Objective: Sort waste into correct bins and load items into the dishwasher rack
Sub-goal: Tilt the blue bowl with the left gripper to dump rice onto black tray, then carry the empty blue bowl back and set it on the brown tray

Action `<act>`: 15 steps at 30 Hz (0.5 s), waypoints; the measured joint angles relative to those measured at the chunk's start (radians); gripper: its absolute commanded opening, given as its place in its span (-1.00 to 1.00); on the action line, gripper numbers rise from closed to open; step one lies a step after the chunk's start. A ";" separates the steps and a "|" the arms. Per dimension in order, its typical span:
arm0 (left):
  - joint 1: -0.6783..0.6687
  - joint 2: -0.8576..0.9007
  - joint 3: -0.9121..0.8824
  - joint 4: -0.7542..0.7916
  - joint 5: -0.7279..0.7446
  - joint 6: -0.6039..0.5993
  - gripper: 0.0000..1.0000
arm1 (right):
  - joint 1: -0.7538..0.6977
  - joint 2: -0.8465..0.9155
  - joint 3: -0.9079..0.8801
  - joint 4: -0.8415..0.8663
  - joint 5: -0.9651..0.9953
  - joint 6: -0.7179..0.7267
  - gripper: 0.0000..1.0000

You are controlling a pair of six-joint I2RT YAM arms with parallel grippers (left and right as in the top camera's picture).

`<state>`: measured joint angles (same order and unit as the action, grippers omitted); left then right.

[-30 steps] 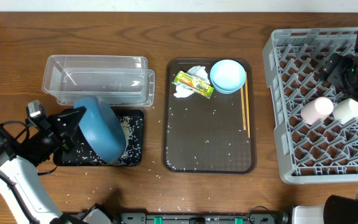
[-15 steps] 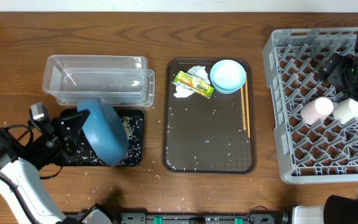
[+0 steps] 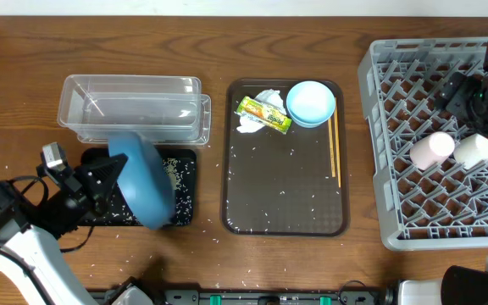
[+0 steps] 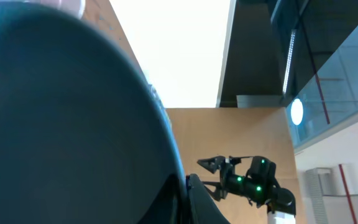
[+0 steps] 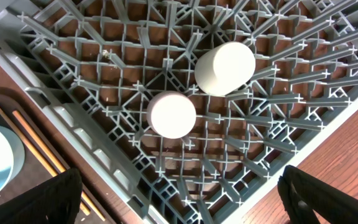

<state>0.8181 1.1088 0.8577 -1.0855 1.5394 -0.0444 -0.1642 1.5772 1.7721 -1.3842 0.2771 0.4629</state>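
Left gripper (image 3: 108, 172): closed on blue bowl (image 3: 145, 193), tilted over black tray (image 3: 190, 158) holding rice (image 3: 176, 174).
Right gripper (image 5: 180, 186): wide, holding nothing, over rack (image 3: 378, 127).
In rack: pink cup (image 3: 431, 149), white cup (image 3: 476, 149).
Brown tray (image 3: 286, 222): wrapper (image 3: 263, 115), tissue (image 3: 266, 97), small bowl (image 3: 311, 102), chopsticks (image 3: 335, 148).

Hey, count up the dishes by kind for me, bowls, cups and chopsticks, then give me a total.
Bowls: 2 (dark-blue bowl, light-blue bowl)
Cups: 2 (pink cup, white cup)
Chopsticks: 2
Total: 6

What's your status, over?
Left gripper shut on blue bowl, tilted over black tray. Right gripper open above rack; pink cup, white cup inside. Wrapper, tissue, small bowl, chopsticks on brown tray.
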 measured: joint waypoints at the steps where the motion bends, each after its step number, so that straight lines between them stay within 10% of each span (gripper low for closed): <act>1: -0.003 -0.016 -0.001 0.038 0.000 0.000 -0.88 | 0.000 0.000 0.000 0.001 0.000 0.000 0.99; 15: -0.177 -0.263 0.036 0.282 -0.043 -0.169 -0.88 | 0.000 0.000 0.000 0.000 0.000 0.000 0.98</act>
<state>0.6407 0.8455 0.8940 -0.8036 1.4967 -0.2134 -0.1642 1.5772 1.7721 -1.3838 0.2775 0.4629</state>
